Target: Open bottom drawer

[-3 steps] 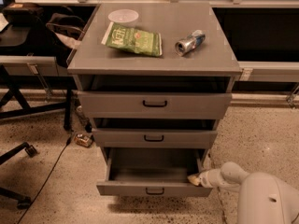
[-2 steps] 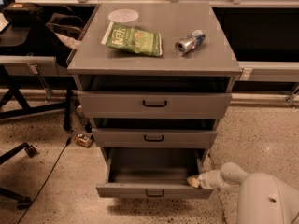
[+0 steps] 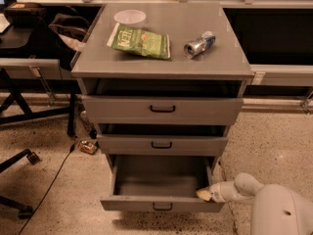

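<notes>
The bottom drawer [image 3: 161, 205] of the grey cabinet is pulled far out, its empty inside showing, with a small black bar handle on its low front panel. Above it sit the middle drawer [image 3: 161, 145] and the top drawer [image 3: 162, 110], both slightly out. My gripper [image 3: 204, 195] is at the right front corner of the bottom drawer, its tip against the drawer's inner right edge. My white arm [image 3: 274, 209] comes in from the lower right.
On the cabinet top lie a green snack bag [image 3: 139, 41], a white bowl [image 3: 129, 17] and a tipped can [image 3: 199, 44]. A chair base [image 3: 19, 160] and a cable are on the floor at left, with a small object [image 3: 88, 147] by the cabinet's foot.
</notes>
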Controlling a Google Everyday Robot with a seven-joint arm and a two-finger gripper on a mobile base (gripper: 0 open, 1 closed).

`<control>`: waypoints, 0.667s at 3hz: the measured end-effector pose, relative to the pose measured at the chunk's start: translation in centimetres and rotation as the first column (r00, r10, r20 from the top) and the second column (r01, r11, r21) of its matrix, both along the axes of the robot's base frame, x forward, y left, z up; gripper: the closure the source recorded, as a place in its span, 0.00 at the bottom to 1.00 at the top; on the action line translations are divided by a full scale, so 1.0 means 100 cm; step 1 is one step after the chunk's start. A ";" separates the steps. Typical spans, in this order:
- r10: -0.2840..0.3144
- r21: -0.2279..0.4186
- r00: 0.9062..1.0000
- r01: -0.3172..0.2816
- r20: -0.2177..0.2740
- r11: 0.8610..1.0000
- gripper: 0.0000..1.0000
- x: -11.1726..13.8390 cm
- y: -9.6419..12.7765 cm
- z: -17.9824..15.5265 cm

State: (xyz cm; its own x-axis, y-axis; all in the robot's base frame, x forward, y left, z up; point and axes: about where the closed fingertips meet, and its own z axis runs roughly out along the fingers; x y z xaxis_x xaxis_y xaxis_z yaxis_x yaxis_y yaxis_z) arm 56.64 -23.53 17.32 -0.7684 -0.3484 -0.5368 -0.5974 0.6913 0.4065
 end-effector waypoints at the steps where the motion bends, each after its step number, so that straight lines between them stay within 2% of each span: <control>1: 0.000 0.000 1.000 0.000 0.000 1.000 1.00 0.001 0.000 0.001; 2: 0.072 0.032 0.997 -0.071 -0.027 0.997 1.00 -0.029 -0.004 -0.002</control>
State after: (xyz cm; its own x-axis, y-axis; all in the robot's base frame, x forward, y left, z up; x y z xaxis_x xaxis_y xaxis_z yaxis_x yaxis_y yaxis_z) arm 53.75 -23.94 17.16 -0.7571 -0.3866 -0.5265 -0.6329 0.6339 0.4446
